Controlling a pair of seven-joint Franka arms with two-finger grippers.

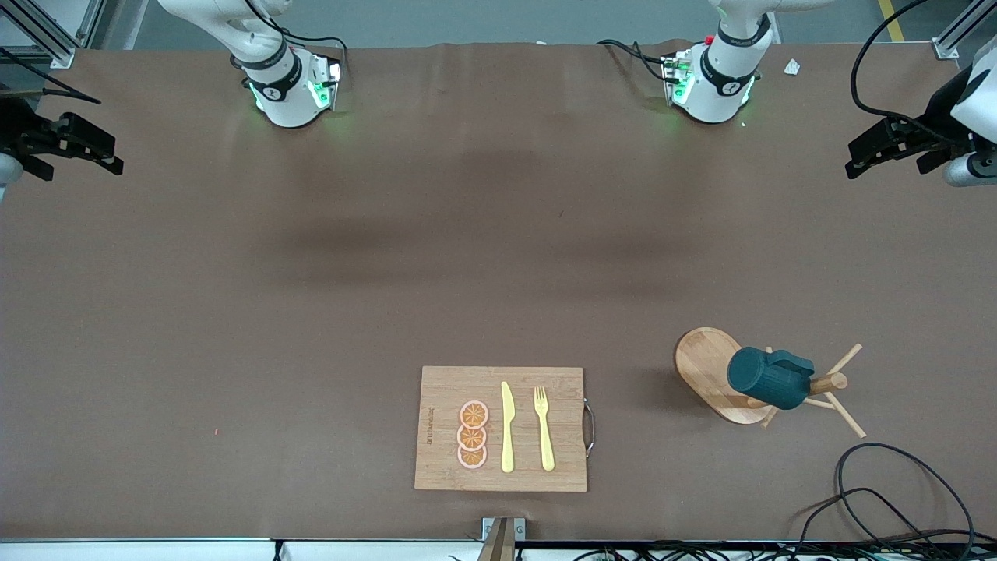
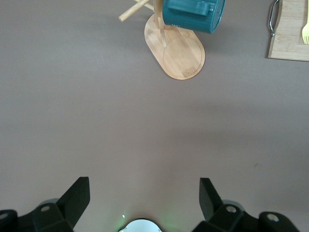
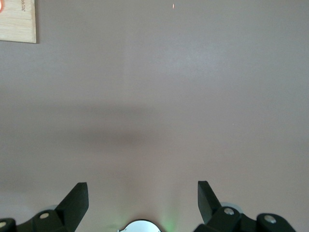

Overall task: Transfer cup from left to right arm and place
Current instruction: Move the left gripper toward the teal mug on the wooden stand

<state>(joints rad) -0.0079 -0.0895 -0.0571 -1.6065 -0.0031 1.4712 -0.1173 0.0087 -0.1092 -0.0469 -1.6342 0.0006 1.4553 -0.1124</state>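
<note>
1. Cup (image 1: 769, 378): dark teal and ribbed, it hangs on a peg of the wooden rack (image 1: 810, 386), lying on its side with its long axis roughly level and its closed bottom turned toward the board (image 1: 501, 428). It is off the worktop (image 1: 311, 312), toward the left arm's end and near the front camera.
2. Rack base (image 2: 181, 55): an oval wooden plate resting flat on the worktop; in the left wrist view you see the cup (image 2: 193, 14) above it, partly cut off by the frame edge.
3. Left end effector (image 1: 888, 148): it hangs over the left arm's end of the worktop, level with the robot bases. Its fingers (image 2: 72, 200) stand wide apart with nothing between them.
4. Right end effector (image 1: 70, 148): it waits over the right arm's end, fingers (image 3: 72, 200) likewise wide and empty, with only a corner of the board (image 3: 17, 21) in its wrist view.
5. Deciding relation: the cup lies toward the front camera from the left end effector and well apart from it, while the right one is much farther off. You should judge the left arm the nearer, so the pick falls to it.
6. Stage: no grasp has been made; the hand-over and placing remain.
7. Board: it carries a knife (image 1: 507, 427), fork (image 1: 544, 428) and three orange slices (image 1: 473, 435), beside the rack.
</note>
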